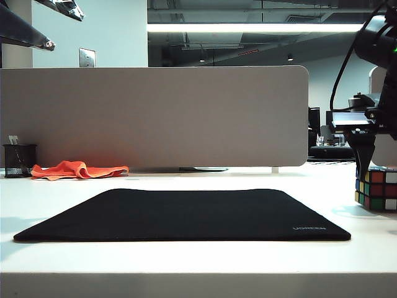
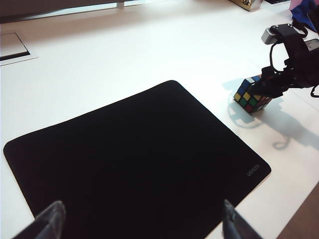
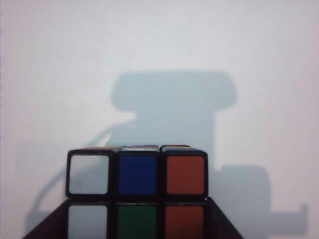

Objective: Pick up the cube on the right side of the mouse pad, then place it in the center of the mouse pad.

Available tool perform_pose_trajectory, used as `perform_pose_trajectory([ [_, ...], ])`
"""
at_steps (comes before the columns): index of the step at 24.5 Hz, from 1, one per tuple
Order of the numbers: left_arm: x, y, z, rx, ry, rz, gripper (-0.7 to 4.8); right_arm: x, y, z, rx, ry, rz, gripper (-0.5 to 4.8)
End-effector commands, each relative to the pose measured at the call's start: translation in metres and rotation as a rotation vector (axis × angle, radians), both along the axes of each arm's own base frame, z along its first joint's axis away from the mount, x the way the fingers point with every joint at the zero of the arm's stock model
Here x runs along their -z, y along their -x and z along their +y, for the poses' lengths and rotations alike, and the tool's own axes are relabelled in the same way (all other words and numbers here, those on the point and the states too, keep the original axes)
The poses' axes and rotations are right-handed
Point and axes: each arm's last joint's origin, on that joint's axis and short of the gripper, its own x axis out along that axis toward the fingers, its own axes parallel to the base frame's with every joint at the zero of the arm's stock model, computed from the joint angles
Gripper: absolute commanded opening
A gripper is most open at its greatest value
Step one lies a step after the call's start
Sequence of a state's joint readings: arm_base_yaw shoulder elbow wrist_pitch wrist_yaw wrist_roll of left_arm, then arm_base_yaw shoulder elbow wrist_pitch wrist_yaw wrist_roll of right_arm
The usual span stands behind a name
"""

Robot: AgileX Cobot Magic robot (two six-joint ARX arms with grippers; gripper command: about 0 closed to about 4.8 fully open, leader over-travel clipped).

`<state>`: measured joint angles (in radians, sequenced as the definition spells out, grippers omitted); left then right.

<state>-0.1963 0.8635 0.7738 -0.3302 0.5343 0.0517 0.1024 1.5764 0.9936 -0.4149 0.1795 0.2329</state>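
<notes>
Table: white, flat, backed along its far edge by a grey partition panel.

Mouse pad: black fabric, rounded corners, lying flat in the middle of the table; small grey lettering at its near right corner. Its surface carries nothing.

Cube: multicoloured stickers on black edges, resting on the table near the right edge, just off the right side of the mouse pad and not touching it. In the left wrist view the cube shows blue, yellow, green and red squares. In the right wrist view the cube fills the lower middle: a row of white, blue and orange-red squares, then white, green and orange-red below.

Right gripper: positioned over the cube, pointing down, its dark fingers standing on either side of the cube. The jaws are spread about as wide as the cube; they press on its faces. The cube sits on the table, not lifted.

Left gripper: raised above the near edge of the mouse pad, jaws released and wide apart, holding nothing; two grey fingertips show against the black fabric.

Orange cloth: crumpled, at the far left of the table, near the partition panel.

Black mesh cup: upright at the far left corner, just beside the orange cloth.
</notes>
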Motion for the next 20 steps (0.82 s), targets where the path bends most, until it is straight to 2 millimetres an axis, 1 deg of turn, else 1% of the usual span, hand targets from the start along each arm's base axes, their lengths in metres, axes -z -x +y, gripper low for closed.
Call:
perform_pose_trajectory([
  [1,-0.004,0.000,0.000,0.001,0.003,-0.016,4.04,-0.023,0.001,0.000,0.005,-0.014,-0.122,3.01],
  [4,-0.004,0.000,0.000,0.001,0.003,-0.016,4.04,-0.046,0.010,-0.001,0.003,-0.024,-0.216,3.01],
  [7,-0.004,0.000,0.000,-0.003,0.001,-0.017,4.04,-0.072,0.022,-0.002,-0.008,-0.045,-0.320,3.01],
  [11,-0.003,-0.001,0.002,-0.065,-0.025,-0.023,4.04,-0.109,0.033,0.002,-0.079,-0.120,-0.414,3.01],
  [13,-0.003,-0.002,0.002,-0.085,-0.033,-0.027,4.04,-0.129,0.034,0.007,-0.106,-0.134,-0.438,3.01],
  [14,-0.003,-0.002,0.002,-0.097,-0.038,-0.029,4.04,-0.141,0.034,0.011,-0.122,-0.139,-0.452,3.01],
  [17,-0.003,-0.002,0.003,-0.118,-0.048,-0.031,4.04,-0.166,0.032,0.026,-0.190,-0.137,-0.506,3.01],
  [20,-0.003,-0.002,0.003,-0.107,-0.066,-0.038,4.04,-0.185,0.027,0.044,-0.272,-0.127,-0.547,3.01],
])
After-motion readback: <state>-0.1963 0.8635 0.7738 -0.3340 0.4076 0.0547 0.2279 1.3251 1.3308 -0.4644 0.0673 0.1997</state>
